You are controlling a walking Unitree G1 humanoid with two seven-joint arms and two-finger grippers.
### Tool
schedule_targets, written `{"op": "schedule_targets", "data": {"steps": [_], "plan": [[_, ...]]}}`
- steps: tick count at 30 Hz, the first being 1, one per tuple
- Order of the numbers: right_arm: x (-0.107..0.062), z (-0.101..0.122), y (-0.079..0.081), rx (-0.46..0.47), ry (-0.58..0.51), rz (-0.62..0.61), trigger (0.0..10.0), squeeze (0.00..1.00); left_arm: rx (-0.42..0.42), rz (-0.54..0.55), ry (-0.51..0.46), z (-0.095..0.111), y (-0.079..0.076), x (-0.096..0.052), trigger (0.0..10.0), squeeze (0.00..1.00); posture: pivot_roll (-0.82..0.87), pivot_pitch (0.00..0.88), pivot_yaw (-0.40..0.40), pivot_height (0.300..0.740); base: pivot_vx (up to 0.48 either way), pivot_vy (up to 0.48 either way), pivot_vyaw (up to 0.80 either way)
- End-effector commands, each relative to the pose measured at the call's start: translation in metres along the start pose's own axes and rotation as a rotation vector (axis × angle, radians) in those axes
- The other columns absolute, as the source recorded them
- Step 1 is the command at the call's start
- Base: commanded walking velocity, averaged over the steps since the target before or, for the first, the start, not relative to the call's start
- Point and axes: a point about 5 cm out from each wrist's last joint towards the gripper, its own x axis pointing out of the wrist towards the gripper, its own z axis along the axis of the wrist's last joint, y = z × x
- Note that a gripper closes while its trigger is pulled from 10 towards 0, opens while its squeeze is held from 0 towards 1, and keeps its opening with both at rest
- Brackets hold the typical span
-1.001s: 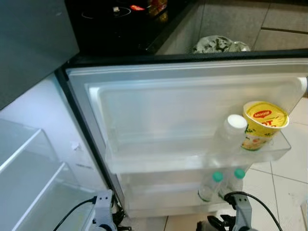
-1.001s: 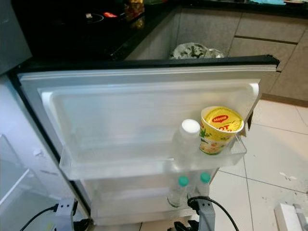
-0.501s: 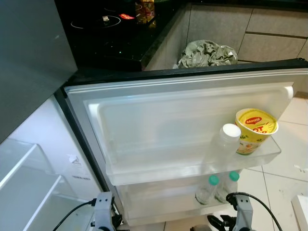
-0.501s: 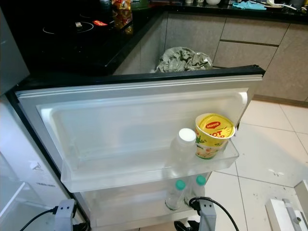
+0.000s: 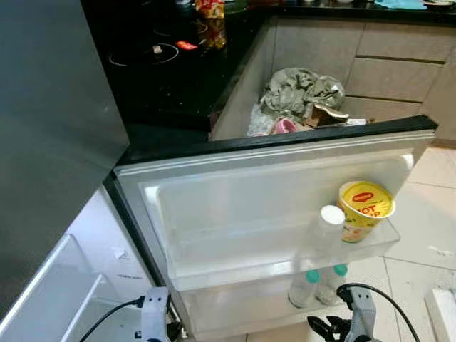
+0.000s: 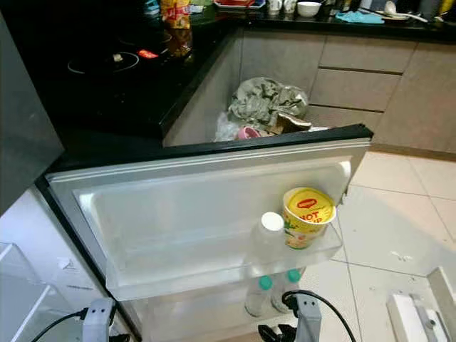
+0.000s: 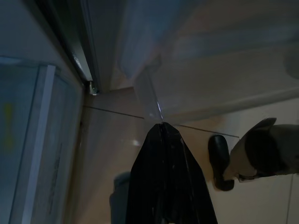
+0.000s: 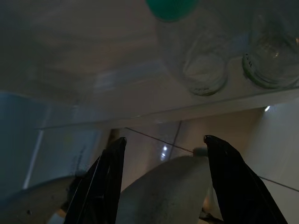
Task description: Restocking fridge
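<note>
Right end effector (image 8: 163, 184): both black fingers (image 8: 100, 186) spread apart, nothing between them. Beyond the fingertips, a translucent door shelf (image 8: 140, 100) carries two clear bottles (image 8: 201, 70), seen from above. A green cap (image 8: 170, 7) shows at the frame edge. Tiled floor (image 8: 149, 140) lies beneath.

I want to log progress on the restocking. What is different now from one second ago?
Only the camera moved: the view lifted, showing more counter and floor. The noodle cup and white-capped bottle stay on the upper door shelf, the two green-capped bottles below. Both grippers stay low; nothing was grasped or released.
</note>
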Motion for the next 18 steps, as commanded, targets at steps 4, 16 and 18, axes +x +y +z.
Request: {"op": "schedule_targets", "data": {"steps": [4,16,18], "plan": [[-0.0031,-0.0038,-0.0017,0.017,0.000,0.009,10.0,0.00,-0.008,0.015,0.009,-0.0039,0.0044,-0.0027,10.0,0.00,-0.06,0.005,-0.020,0.702,0.000,0.000,0.00],[-0.0047,-0.0045,-0.0035,0.026,0.001,0.009,10.0,0.00,0.001,0.013,0.030,-0.0082,0.0018,-0.0025,10.0,0.00,-0.07,0.000,-0.023,0.740,0.000,0.000,0.00],[-0.0048,-0.0053,-0.0033,0.024,0.005,0.009,10.0,0.00,0.001,0.012,0.031,-0.0086,0.0017,-0.0026,10.0,0.00,-0.07,0.000,-0.024,0.740,0.000,0.000,0.00]]}}
